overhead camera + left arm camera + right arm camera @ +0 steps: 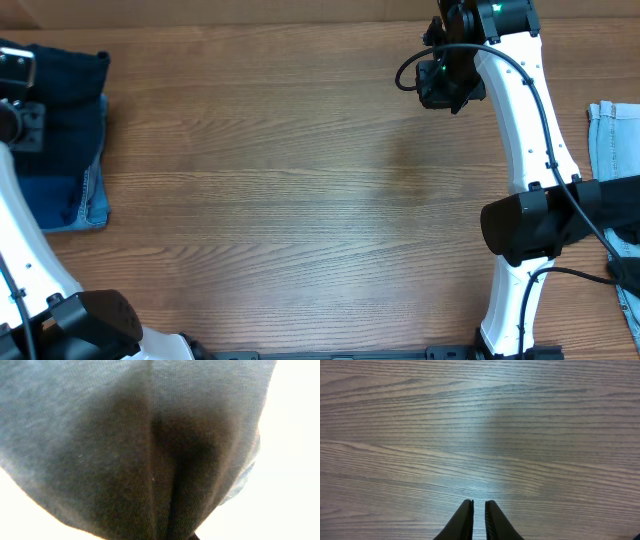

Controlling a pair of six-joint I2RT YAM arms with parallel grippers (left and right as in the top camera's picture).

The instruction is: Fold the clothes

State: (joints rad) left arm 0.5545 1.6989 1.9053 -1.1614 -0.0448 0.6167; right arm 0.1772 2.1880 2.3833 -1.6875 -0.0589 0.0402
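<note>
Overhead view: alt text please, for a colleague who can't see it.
Wooden table with a dark blue garment at its left edge under the left arm, and light blue denim at the right edge. The right arm reaches over bare wood at the far side.

The table [280, 200] is brown wood with thin wavy lines. The clothes [60, 110] on the left are dark blue. The cloth [612, 135] on the right is pale blue. The right arm [525, 110] is white, and the right gripper [479, 509] is black.
</note>
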